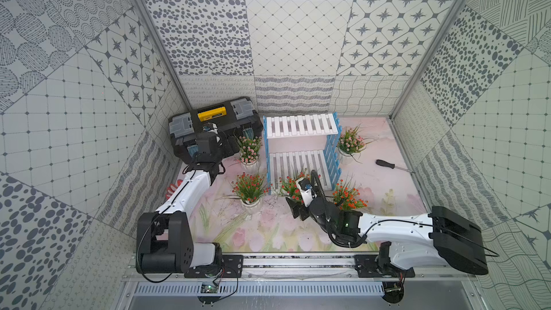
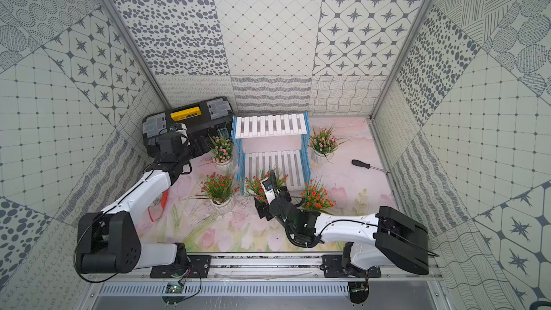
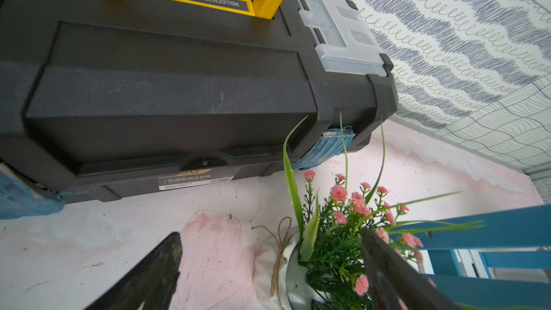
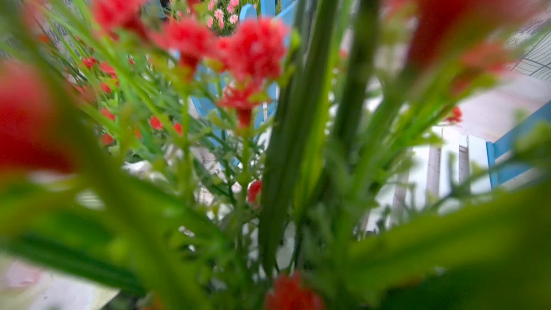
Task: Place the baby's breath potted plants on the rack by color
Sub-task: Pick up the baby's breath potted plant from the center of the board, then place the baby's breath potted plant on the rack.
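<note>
The hard black toolbox [image 1: 214, 128] sits far left. Just right of it, the left gripper [image 3: 269, 232] has its jaws spread, and the ribbed white pot of the left pink plant [image 3: 337, 234] sits below them on the mat. Nearer, the left orange plant [image 1: 249, 187] stands free. The rack [image 1: 301, 147] has white slats and blue picket sides. At its near edge the right gripper [image 1: 295, 204] is buried in the middle orange plant [image 1: 288, 186], jaws wide apart. The right orange plant [image 1: 347, 195] and right pink plant [image 1: 350, 141] stand beside open mat.
</note>
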Robot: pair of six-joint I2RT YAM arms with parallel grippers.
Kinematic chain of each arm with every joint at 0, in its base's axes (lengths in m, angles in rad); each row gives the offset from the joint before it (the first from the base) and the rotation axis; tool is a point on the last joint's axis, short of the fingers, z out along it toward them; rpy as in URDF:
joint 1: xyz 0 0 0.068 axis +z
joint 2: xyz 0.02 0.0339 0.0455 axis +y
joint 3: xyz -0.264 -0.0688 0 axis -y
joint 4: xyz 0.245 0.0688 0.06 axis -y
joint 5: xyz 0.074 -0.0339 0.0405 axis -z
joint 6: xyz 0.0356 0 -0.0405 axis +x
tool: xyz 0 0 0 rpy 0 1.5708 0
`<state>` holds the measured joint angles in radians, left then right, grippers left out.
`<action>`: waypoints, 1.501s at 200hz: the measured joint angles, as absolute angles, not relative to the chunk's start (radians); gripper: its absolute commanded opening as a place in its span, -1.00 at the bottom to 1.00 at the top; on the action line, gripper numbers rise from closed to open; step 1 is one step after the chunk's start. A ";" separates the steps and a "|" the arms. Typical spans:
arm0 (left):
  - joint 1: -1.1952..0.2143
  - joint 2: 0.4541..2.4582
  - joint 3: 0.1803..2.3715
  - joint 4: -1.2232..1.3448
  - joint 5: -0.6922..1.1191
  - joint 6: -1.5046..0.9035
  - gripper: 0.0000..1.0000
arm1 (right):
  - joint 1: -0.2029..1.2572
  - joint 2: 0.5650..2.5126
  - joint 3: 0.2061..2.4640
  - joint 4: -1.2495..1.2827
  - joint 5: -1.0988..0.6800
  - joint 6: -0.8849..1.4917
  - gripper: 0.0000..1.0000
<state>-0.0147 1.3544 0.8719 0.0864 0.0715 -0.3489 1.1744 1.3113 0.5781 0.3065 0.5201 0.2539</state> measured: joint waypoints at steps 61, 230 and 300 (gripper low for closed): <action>-0.015 1.354 0.872 0.086 0.073 -0.356 0.87 | 1.024 1.375 0.796 0.197 0.427 0.254 0.64; -0.014 1.355 0.872 0.087 0.090 -0.366 0.87 | 0.885 1.861 1.042 0.324 0.299 0.188 0.66; -0.014 1.368 0.872 0.087 0.091 -0.367 0.87 | 0.867 1.957 1.107 0.418 0.303 0.141 0.67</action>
<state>-0.0139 1.3678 0.8719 0.0872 0.0906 -0.3668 0.8665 1.9572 1.1069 0.4183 0.3035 0.1413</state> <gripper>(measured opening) 0.936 0.881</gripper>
